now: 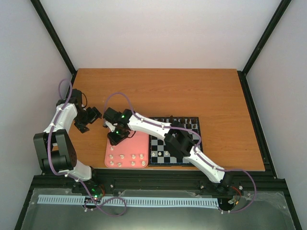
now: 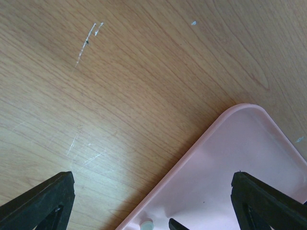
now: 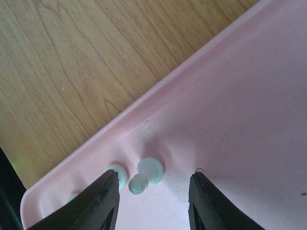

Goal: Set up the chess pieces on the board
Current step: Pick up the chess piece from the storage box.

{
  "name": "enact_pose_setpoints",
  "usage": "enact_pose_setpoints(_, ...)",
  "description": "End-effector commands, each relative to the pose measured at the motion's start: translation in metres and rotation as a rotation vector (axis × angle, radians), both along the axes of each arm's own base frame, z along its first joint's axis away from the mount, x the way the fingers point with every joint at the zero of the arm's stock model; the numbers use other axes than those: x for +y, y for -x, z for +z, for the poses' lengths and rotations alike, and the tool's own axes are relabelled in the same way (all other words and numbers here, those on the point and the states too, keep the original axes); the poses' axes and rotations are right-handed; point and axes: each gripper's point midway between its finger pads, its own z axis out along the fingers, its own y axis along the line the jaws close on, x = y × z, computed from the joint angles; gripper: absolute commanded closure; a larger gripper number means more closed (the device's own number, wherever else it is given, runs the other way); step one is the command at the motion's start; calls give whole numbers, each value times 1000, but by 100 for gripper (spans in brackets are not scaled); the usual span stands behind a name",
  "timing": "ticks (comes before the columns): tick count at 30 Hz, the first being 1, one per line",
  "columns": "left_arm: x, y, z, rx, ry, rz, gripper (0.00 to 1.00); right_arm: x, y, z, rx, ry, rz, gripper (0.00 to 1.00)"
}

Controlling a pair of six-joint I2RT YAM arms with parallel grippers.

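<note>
Spread jaws on the right gripper [image 3: 154, 177] stand on each side of a tiny cream-white pawn [image 3: 145, 176] and do not touch it. The pawn stands upright on the smooth pink tray [image 3: 240, 120]. It has a round ball head and a round flat foot. Another pale piece [image 3: 118, 172] sits just beside it, close to the tray's curved wall and partly hidden by one black finger.

The left gripper [image 2: 152, 177] has its jaws wide apart too. Its black fingers [image 2: 53, 194] look like pointed wedges. Between them show the wooden table [image 2: 144, 72], with streaky grain and a few thin scratches, and one rounded corner of the tray.

From above, more chess pieces [image 1: 122, 156] stand in two short rows at the near end of the tray. The board [image 1: 152, 143] lies just to the right of the tray. It is square, with black and pale squares and a black rim. A few pale pieces stand on its near side, and dark pieces [image 1: 184, 121] stand along its far side.
</note>
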Motion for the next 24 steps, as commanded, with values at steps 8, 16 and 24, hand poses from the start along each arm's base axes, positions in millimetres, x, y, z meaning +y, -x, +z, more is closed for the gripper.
enact_pose_setpoints(8,2,-8,8,-21,15,18,0,7,2,-7,1,0,16,69)
enact_pose_setpoints(16,1,-9,8,-25,19,16,0,4,2,-10,-5,20,18,93)
enact_pose_setpoints(24,2,-9,9,-25,15,15,0,-15,-30,33,-140,20,-67,97)
